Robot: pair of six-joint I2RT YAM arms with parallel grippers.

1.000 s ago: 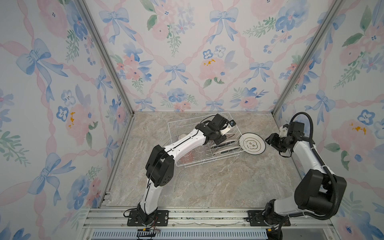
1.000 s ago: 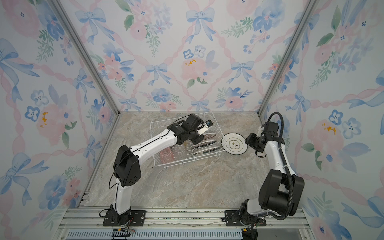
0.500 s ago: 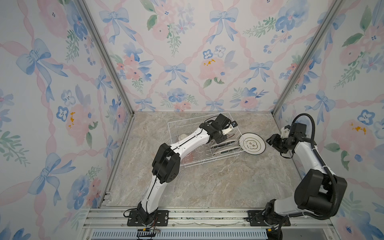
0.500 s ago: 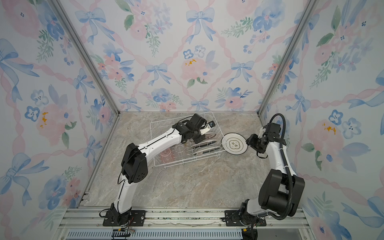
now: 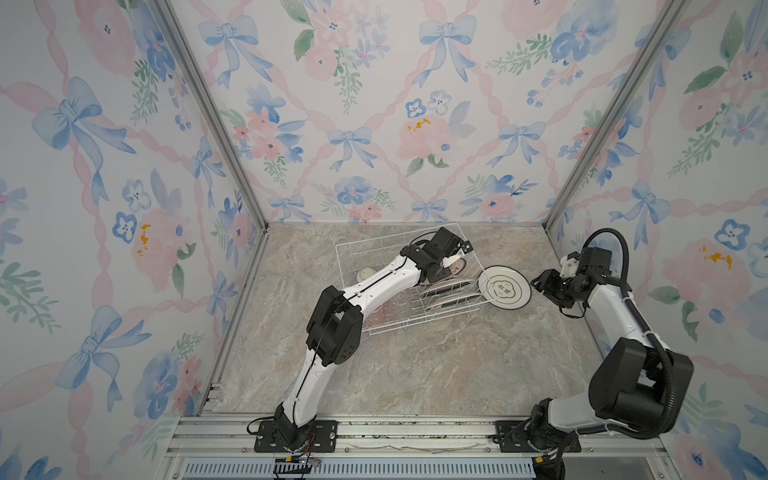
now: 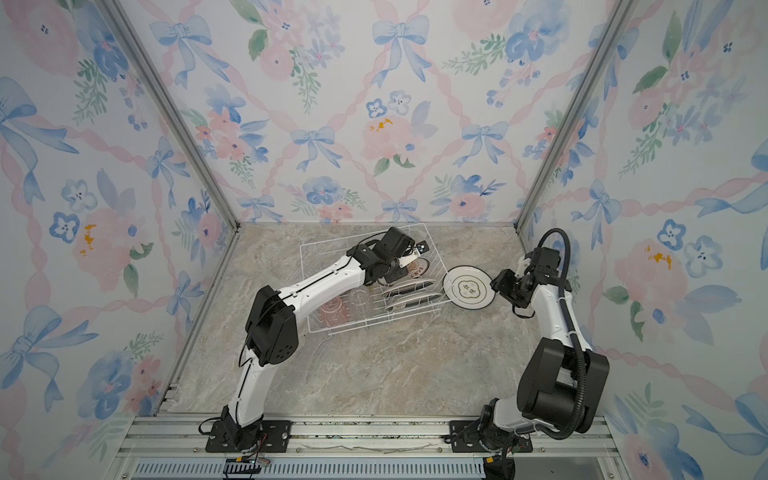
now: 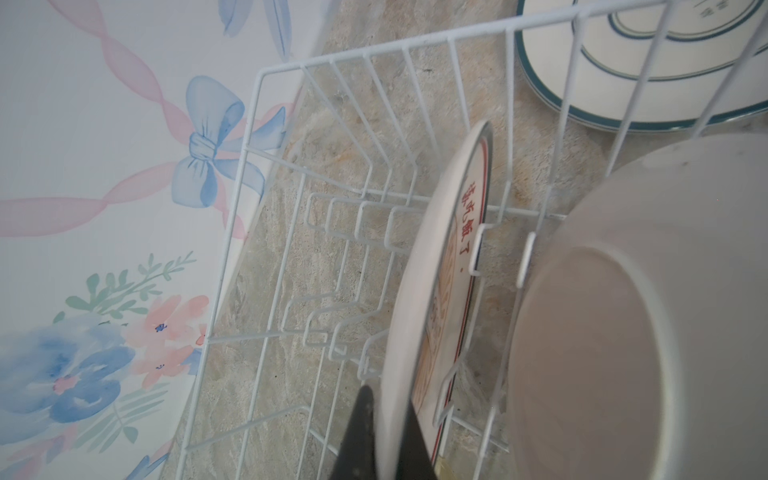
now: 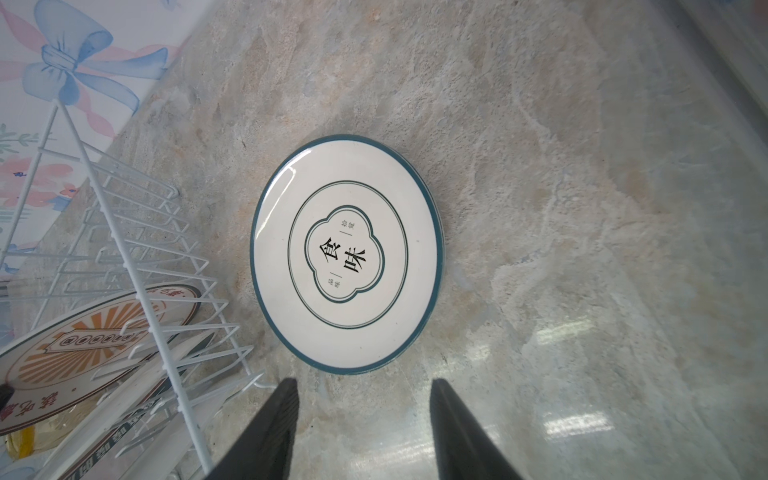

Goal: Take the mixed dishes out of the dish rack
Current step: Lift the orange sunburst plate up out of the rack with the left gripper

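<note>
Pinching racked plate, left claw; right claw spread over marble tabletop, floral walls.

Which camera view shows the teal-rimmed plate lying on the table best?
The right wrist view: the teal-rimmed plate fills the centre, flat, whole, lettering readable. Both top views show it small beside the dish rack. The left wrist view catches only part, behind rack wires.

The left arm stretches forward, its pincer pinched closed. The right arm bends inward, its pincer parted, angled downward.
</note>
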